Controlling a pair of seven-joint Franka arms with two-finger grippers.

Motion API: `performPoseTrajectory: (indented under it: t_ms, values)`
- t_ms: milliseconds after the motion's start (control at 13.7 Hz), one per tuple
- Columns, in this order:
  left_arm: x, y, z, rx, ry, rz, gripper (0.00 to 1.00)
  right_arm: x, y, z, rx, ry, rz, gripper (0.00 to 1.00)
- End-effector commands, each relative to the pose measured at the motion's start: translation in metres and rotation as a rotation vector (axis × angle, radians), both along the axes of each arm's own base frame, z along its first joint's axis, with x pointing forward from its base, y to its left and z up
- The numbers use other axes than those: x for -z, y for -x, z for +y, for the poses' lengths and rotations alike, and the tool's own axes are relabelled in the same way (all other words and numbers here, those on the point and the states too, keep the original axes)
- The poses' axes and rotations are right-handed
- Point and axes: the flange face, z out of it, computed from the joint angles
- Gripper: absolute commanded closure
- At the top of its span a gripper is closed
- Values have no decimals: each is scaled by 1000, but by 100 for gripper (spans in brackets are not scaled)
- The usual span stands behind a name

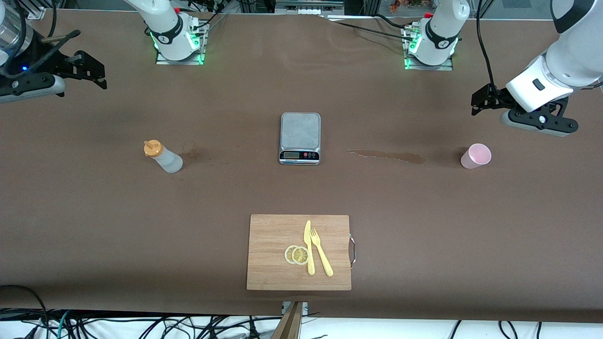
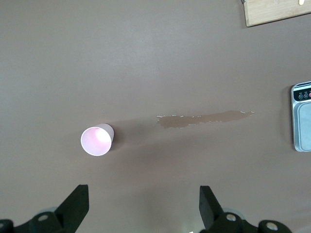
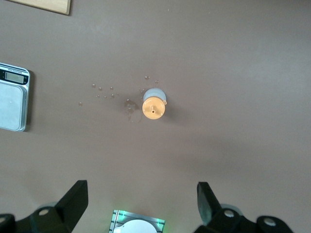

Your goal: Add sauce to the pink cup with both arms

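sauce bottle upright on desk toward right arm's end, droplets beside it. pink cup upright toward left arm's end, wet streak between cup and scale. left gripper in air over desk near cup, jaws apart, empty. right gripper over desk edge, apparently open, empty.

High front camera faces both bases; each wrist camera looks straight down, sharing the scale.

Scale (display side too) partly cut off.
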Motion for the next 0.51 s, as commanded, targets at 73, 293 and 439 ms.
performPoseTrajectory:
  t_ms: [73,293,439]
  values:
    - [-3,1,-2,20,14,9,0,-22,-3,-10,20,10,-33,0]
    - [1,1,-1,19,12,18,0,-25,-3,-13,27,10,-39,0]
    - [3,1,-1,18,13,21,0,-25,-3,-12,27,9,-39,0]
